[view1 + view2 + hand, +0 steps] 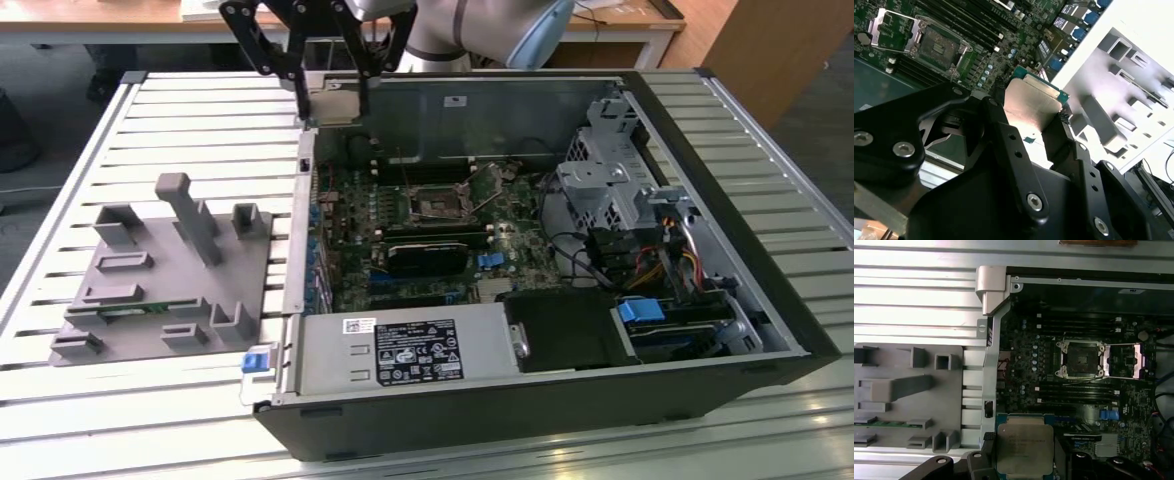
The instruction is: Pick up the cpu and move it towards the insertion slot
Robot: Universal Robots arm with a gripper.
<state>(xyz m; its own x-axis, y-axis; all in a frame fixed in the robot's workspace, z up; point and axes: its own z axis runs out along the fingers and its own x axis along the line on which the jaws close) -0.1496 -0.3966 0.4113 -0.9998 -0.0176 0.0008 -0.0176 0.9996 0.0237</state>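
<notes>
My gripper (334,98) is shut on the cpu (339,102), a small silvery square chip, and holds it in the air above the far corner of the open computer case, at the side toward the exterior view's left. Both wrist views show the cpu (1031,102) (1024,447) clamped between the black fingers (1004,145). The insertion slot (438,203), a silver-framed square socket with a dark centre, sits on the motherboard with its metal cover flipped open. The slot (1080,359) (936,45) lies some way from the held chip, deeper inside the case.
A grey plastic fixture (160,280) with a thin green strip (134,310) lies on the slatted table at the exterior view's left. Inside the case (747,300) are a long black card (427,255), cables, a drive cage and a labelled power supply (400,350).
</notes>
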